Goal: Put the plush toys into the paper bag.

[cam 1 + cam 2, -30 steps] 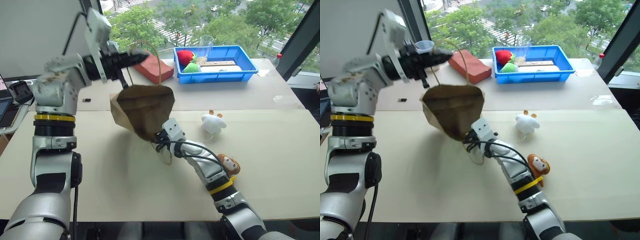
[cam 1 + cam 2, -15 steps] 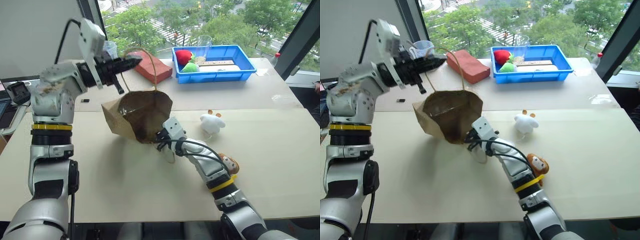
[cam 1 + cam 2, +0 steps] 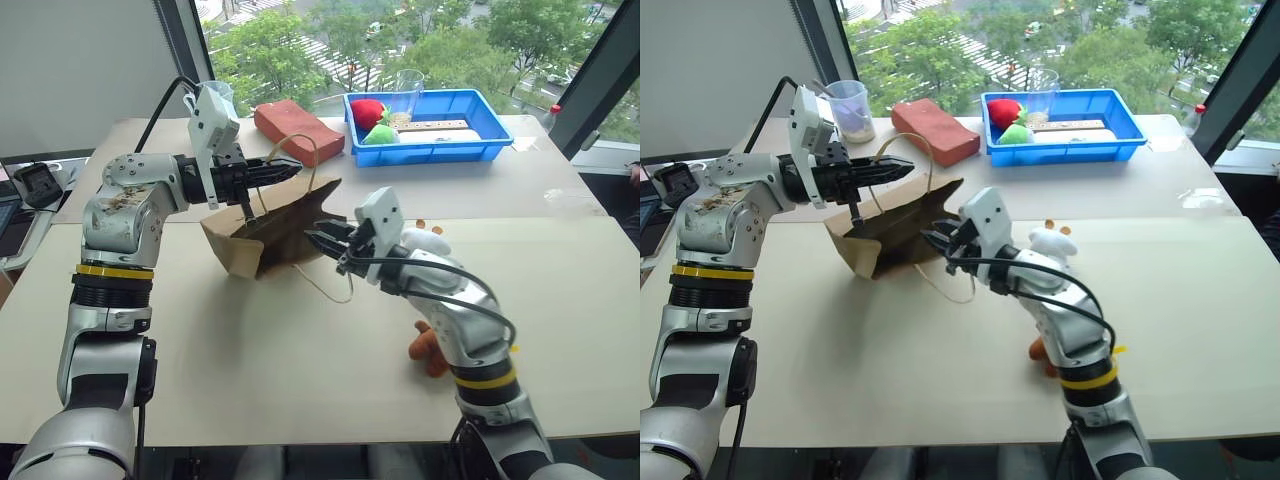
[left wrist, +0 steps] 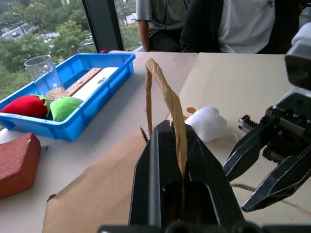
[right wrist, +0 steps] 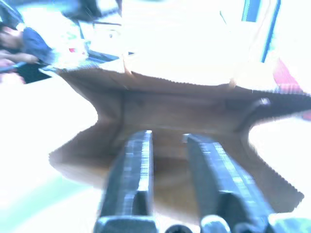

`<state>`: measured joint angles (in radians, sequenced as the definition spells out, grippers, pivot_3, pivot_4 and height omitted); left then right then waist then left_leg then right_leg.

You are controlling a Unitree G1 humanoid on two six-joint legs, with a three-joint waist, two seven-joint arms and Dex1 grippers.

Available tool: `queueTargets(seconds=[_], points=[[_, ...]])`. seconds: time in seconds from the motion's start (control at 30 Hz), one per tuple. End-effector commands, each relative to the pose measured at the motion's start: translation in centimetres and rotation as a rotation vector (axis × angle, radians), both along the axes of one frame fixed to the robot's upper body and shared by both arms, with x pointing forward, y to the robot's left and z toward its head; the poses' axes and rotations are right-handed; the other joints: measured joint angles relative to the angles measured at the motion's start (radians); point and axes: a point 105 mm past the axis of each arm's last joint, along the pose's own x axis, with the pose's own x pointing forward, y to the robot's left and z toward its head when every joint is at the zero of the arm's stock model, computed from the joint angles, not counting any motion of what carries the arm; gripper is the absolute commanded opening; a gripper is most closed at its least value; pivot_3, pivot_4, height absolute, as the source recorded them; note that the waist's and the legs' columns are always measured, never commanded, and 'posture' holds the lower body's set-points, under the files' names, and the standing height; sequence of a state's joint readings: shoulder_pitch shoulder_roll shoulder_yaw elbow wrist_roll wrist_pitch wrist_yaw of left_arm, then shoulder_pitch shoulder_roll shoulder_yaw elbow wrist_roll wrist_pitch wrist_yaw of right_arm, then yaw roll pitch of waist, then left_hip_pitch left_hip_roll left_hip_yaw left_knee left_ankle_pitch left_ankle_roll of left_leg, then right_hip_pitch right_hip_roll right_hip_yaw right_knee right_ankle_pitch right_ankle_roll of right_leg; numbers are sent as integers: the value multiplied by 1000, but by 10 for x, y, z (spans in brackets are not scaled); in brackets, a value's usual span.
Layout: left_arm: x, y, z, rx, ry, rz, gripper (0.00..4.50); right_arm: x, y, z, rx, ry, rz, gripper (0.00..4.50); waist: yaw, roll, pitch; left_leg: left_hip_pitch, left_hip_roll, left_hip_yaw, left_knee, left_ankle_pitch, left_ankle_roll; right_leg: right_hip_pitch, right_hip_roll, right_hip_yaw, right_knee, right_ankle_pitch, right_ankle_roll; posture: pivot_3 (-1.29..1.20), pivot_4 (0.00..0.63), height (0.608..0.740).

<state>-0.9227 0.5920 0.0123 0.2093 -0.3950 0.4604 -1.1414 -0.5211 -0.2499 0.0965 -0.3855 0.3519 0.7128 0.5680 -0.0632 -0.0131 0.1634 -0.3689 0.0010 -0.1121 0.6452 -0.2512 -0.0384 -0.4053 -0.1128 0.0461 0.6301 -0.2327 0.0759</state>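
Since a second ago my right claw [image 3: 318,240] lifts off the tabletop [image 3: 250,350], fingers parted and empty, at the paper bag [image 3: 265,232]. It sags lower, its handle [image 4: 167,99] pinched in my shut left claw [image 3: 292,167]. Both plush toys [image 3: 1052,243] lie outside.

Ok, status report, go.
Left gripper shut on bag handle. Right gripper open at the bag mouth, empty. White toy and monkey on the table, not bagged. Nothing in the way.
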Motion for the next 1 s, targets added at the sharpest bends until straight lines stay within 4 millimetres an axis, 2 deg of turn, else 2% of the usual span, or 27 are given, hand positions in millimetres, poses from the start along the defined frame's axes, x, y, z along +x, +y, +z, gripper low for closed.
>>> queueTargets(seconds=[0.03,0.07,0.13,0.17,0.2,0.27,0.4,0.67,0.77,0.9,1.0], points=[[-9,-1,6,6,-20,-40,0,-24,-39,24,24,-1,10,2985,6,0,0,0,0,0,0,0,0,0,0,0,0,0,0,0,150,740],[-11,-1,5,10,-12,-54,0,-30,-56,20,-22,29,-4,3270,14,0,0,-1,0,0,0,0,0,0,0,0,0,0,0,0,150,740],[-13,-1,5,15,-5,-68,0,-37,-71,15,-74,68,-16,4015,19,0,0,-1,0,0,0,-1,2,1,0,0,-2,0,0,0,150,740],[-16,-1,4,24,2,-85,0,-42,-91,1,-150,123,-50,4350,21,0,0,-1,0,0,0,-2,3,1,0,0,-2,0,0,0,150,740],[-18,-1,4,30,5,-94,0,-47,-110,-13,-230,176,-86,4433,22,0,0,-1,0,0,0,-2,4,0,0,0,-3,0,0,0,150,740],[-20,-1,3,35,13,-106,0,-55,-138,-35,-351,280,-141,4433,24,0,0,-1,0,0,0,-3,5,1,0,-1,-3,0,0,0,150,740],[-22,-2,1,39,25,-119,0,-61,-171,-61,-408,404,-221,4433,20,-2,1,-1,0,2,4,-3,5,2,0,0,-6,0,0,0,150,740],[-25,-2,-1,42,34,-118,0,-71,-192,-105,-409,559,-271,4433,22,-2,1,0,0,3,5,-3,5,2,0,1,-5,0,1,0,150,740],[-27,-1,-2,43,36,-112,0,-71,-192,-108,-378,552,-270,3652,23,-2,1,0,0,3,5,-3,5,3,0,1,-5,0,1,0,150,740],[-27,1,-1,42,33,-102,0,-75,-189,-106,-354,556,-235,2248,27,-2,1,0,0,3,6,-3,5,3,0,1,-6,0,1,0,150,740],[-27,2,-1,44,32,-99,0,-74,-180,-96,-318,543,-200,1256,27,-2,1,0,0,3,6,-3,5,4,0,1,-6,0,1,0,150,740]])
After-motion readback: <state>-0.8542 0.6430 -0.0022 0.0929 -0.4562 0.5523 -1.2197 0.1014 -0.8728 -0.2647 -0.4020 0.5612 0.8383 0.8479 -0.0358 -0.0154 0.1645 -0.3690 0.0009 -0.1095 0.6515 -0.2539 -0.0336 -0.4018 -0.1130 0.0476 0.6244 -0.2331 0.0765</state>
